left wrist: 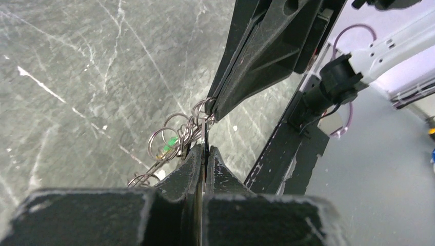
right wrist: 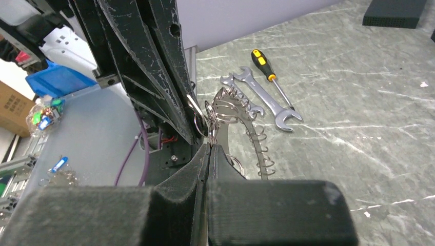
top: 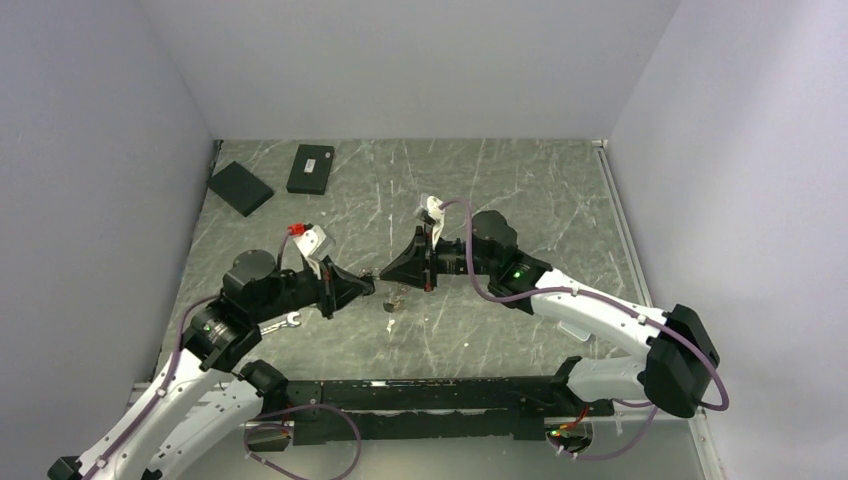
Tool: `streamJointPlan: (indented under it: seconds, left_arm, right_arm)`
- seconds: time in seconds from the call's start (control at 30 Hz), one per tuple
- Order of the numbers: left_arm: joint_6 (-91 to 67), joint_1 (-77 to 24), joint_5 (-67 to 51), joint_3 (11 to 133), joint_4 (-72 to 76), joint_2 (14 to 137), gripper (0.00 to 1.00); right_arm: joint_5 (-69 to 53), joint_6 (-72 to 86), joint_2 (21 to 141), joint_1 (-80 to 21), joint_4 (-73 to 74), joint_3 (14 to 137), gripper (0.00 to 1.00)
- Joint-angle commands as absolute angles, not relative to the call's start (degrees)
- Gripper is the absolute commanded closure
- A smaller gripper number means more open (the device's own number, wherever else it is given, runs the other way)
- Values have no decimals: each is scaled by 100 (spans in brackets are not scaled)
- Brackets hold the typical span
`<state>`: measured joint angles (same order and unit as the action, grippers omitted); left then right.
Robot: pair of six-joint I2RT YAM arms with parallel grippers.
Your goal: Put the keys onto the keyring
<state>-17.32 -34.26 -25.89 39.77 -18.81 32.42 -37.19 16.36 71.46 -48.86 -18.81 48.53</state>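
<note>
My two grippers meet tip to tip above the middle of the table. The left gripper [top: 370, 284] is shut on the thin dark keyring [left wrist: 205, 134], seen edge-on between its jaws. A cluster of silver wire loops with a small green tag [left wrist: 171, 143] hangs just left of it. The right gripper [top: 384, 272] is shut on a small silver loop [right wrist: 211, 119] of the bunch. In the right wrist view the dark keyring [right wrist: 255, 146] curves down with its fringe of loops. The bunch [top: 395, 299] dangles below both tips. Single keys cannot be told apart.
Two silver wrenches [right wrist: 264, 100] and a yellow-and-black screwdriver [right wrist: 268, 68] lie on the table beyond the bunch. One wrench end [top: 284, 322] shows under the left arm. Two flat black boxes [top: 240, 187] [top: 311, 168] lie at the back left. Walls stand close at the back, left and right.
</note>
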Motion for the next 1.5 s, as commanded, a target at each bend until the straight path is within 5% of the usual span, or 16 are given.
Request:
streamJointPlan:
  seconds: [0.0,0.7,1.47]
  left_arm:
    - [-854,-3410,-2605,4812,-2559,3282,100]
    - [618,-3410,-3716,6071,-4186,4055,100]
    - [859,-3410,-4369,6483,-5169,4546,100]
  right_arm:
    - [-3964,1339,7190,-4860,-1709,5095,100]
    - [-4523,644,7449,-5016,-870,5519,100]
    - [-3375,-248,7305,-5309,-161,5742,100]
